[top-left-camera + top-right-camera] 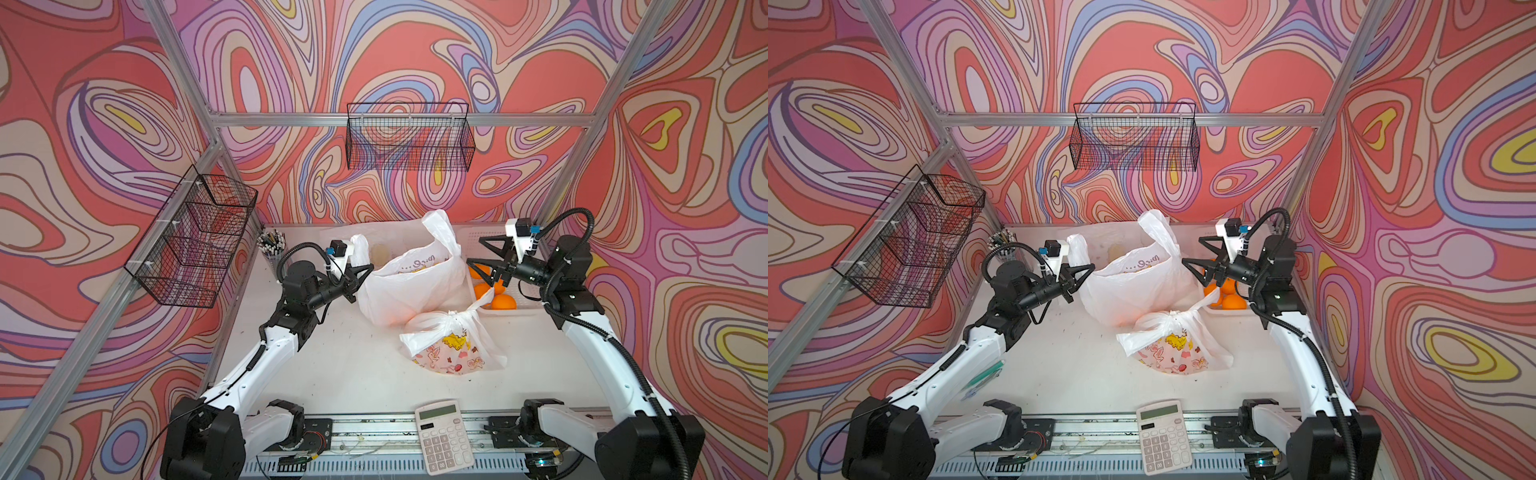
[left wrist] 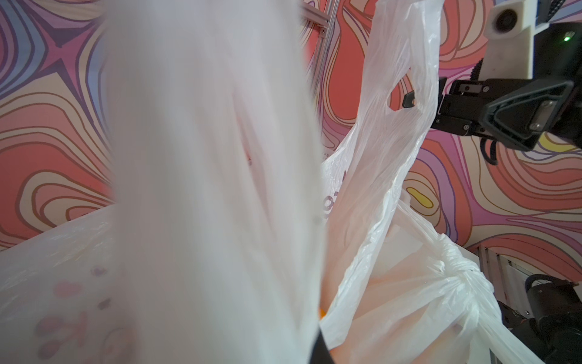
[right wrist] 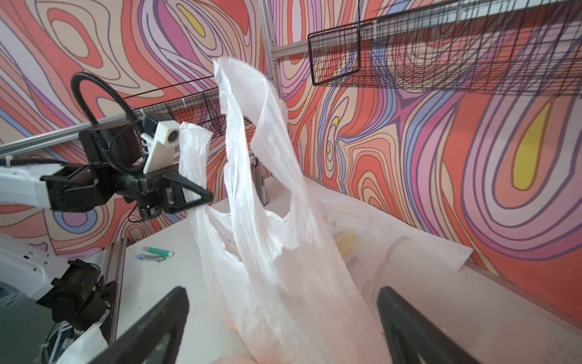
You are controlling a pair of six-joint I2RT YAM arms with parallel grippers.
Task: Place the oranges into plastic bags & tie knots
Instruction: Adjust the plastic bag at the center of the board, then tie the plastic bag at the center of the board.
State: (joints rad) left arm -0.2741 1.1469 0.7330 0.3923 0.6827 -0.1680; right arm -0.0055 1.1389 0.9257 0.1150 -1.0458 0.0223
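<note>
I'm working inside swirly pink-and-orange walls (image 1: 415, 62), over a white table (image 1: 332, 365). The open bag (image 1: 409, 286) is sitting at the frame's centre, orange glowing through its base. A tied bag (image 1: 451, 349) is lying just below it, and loose oranges (image 1: 503, 302) are waiting at its right. My left gripper (image 1: 369, 269) is pinching the left handle (image 1: 359, 245). My right gripper (image 1: 473, 250) is hanging spread and empty beside the free handle (image 1: 440, 232). I'm judging it best to grab that loop low down, then cross both handles gently.
</note>
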